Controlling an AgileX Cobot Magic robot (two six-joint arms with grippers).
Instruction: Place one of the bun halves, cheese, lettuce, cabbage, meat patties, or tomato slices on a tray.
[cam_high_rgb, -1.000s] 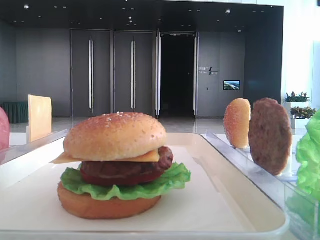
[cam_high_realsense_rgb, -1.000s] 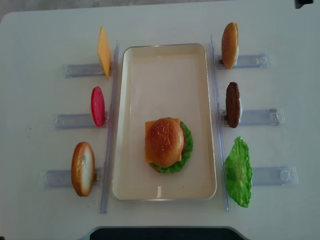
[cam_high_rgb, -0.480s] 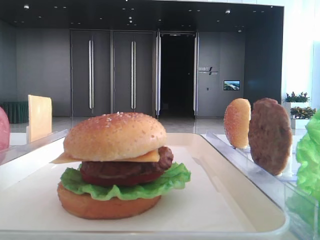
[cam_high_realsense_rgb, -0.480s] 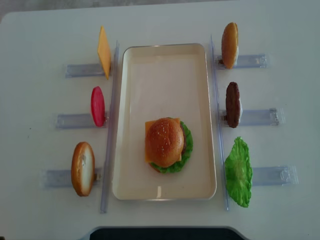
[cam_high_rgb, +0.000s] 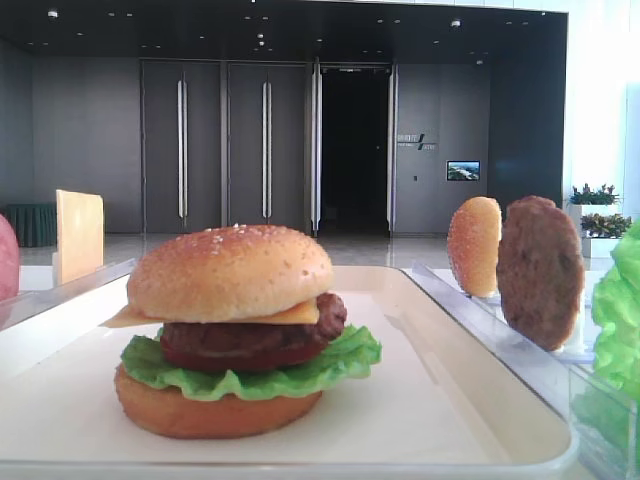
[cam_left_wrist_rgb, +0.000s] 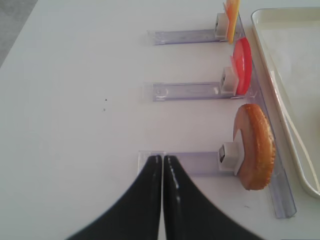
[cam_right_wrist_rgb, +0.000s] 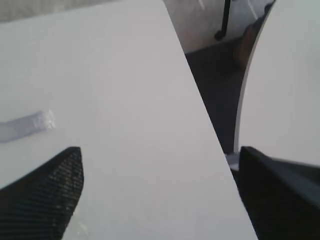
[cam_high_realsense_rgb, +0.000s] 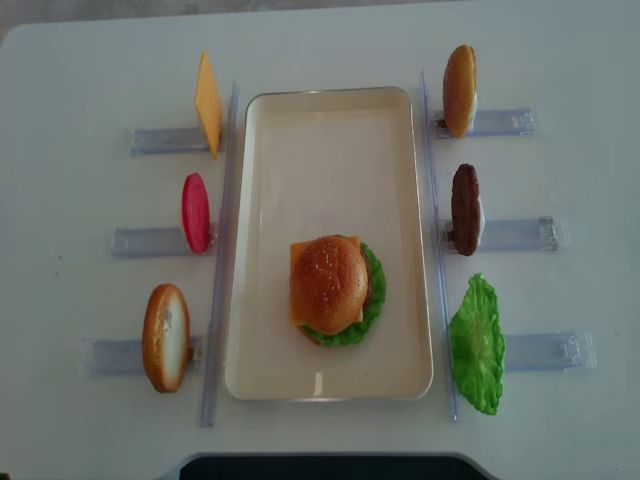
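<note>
on the white tray (cam_high_realsense_rgb: 270, 180), near its front end, a finished burger stands: the top bun (cam_high_realsense_rgb: 328, 283) lies on a cheese slice (cam_high_rgb: 300, 313), under it a meat patty (cam_high_rgb: 335, 312), a tomato slice (cam_high_rgb: 245, 358), lettuce (cam_high_realsense_rgb: 374, 290) and the flat bottom bun (cam_high_rgb: 215, 413). no arm is over the tray in either high view. the right gripper (cam_right_wrist_rgb: 160, 195) hangs over bare table (cam_right_wrist_rgb: 125, 100) near its edge, jaws spread wide and holding nothing. the left gripper (cam_left_wrist_rgb: 163, 165) has its jaws pressed together, also empty, well above the table, short of the nearest clear rack (cam_left_wrist_rgb: 200, 162) on which a spare bun (cam_left_wrist_rgb: 256, 146) stands on its edge.

as i judge it, the placing is done and the risk is now small — but not zero. the stack is tall and loose, so a bump against the tray rim could make the top bun slide off the cheese. the left gripper is well clear of the rack – only a careless move forward and down could push it and tip the upright bun against the tray.
</note>
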